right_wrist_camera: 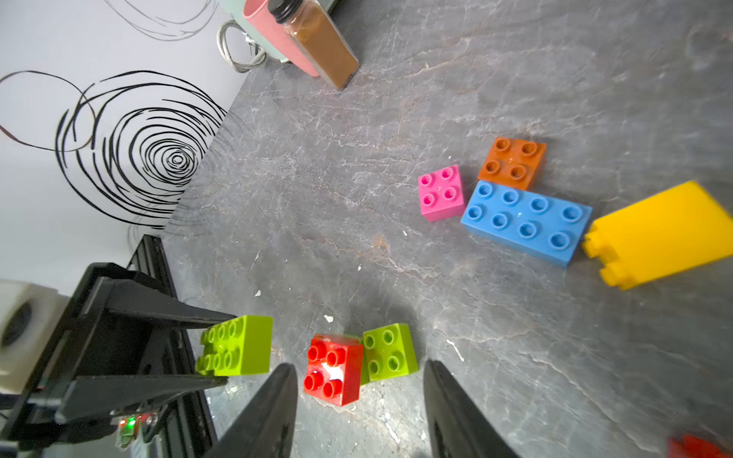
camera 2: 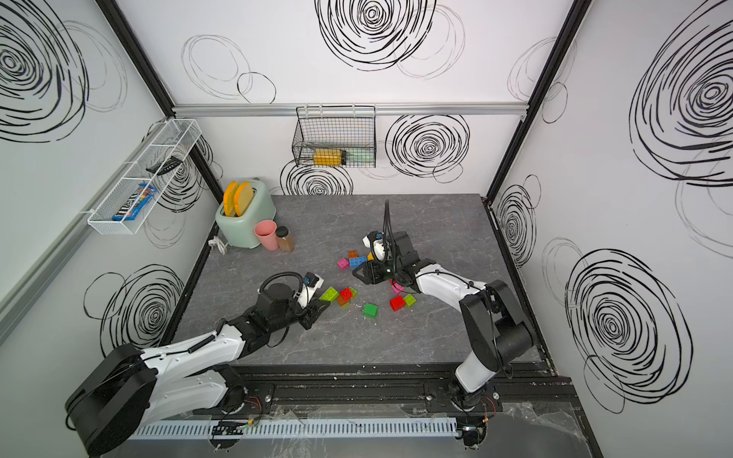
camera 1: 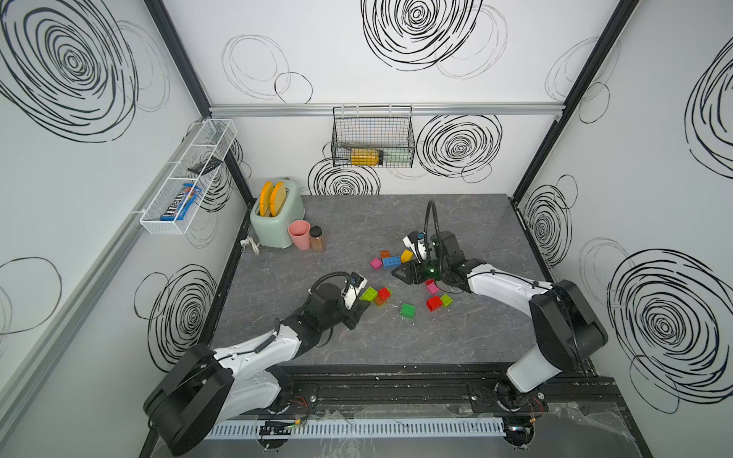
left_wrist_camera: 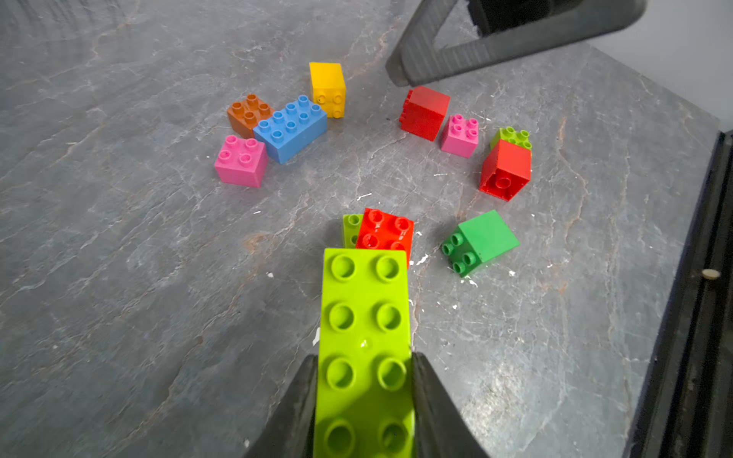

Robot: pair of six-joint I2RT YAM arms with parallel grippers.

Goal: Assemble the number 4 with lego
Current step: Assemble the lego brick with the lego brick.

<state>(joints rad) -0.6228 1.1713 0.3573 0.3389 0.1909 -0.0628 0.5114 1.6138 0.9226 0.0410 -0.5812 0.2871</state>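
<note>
Lime long brick [left_wrist_camera: 363, 301] fills the left wrist view, clamped tight in the left gripper [left_wrist_camera: 365, 357], well apart from the blue brick [left_wrist_camera: 291, 129]. Over to the right wrist view: the right gripper [right_wrist_camera: 360, 365] is spread wide and holds nothing, and a yellow brick [right_wrist_camera: 658, 234] touches the blue brick's end. In both top views, the lego [camera 1: 434, 303] lies scattered mid-desk [camera 1: 357, 341] around that blue brick [camera 2: 357, 261].

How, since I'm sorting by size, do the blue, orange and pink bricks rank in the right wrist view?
1. blue brick, clearly largest, eight studs.
2. orange brick and pink brick: alike, four studs each; not ranked.
</note>
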